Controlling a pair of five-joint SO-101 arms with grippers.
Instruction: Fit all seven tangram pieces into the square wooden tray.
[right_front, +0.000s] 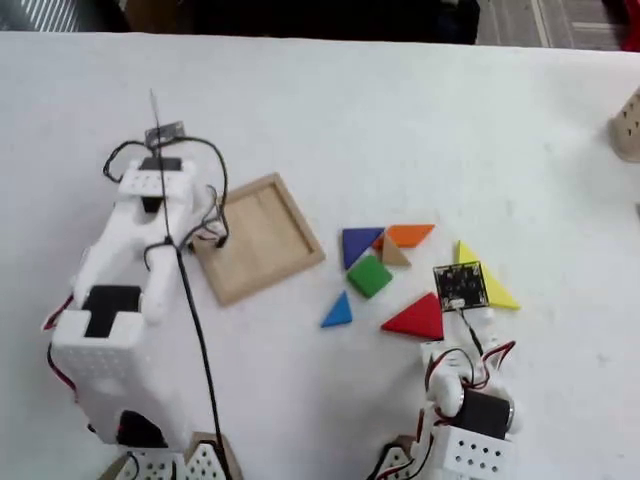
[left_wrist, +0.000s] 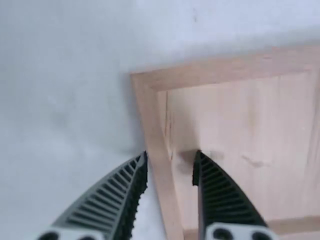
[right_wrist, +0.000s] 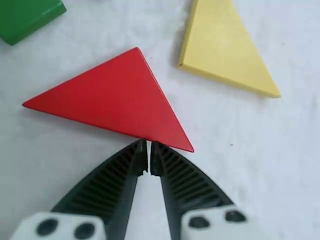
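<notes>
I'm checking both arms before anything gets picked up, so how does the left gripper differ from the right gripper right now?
The left gripper is open, the right gripper shut. The left gripper straddles one wall of the wooden tray; the right gripper holds nothing, its tips at the red triangle's edge. Both hang low over the white table.

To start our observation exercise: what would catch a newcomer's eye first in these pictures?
The empty wooden tray stands out, the left tool straddling its wall. Beside it lie bright pieces; the shut right tool points at the red triangle, near a yellow triangle.
</notes>
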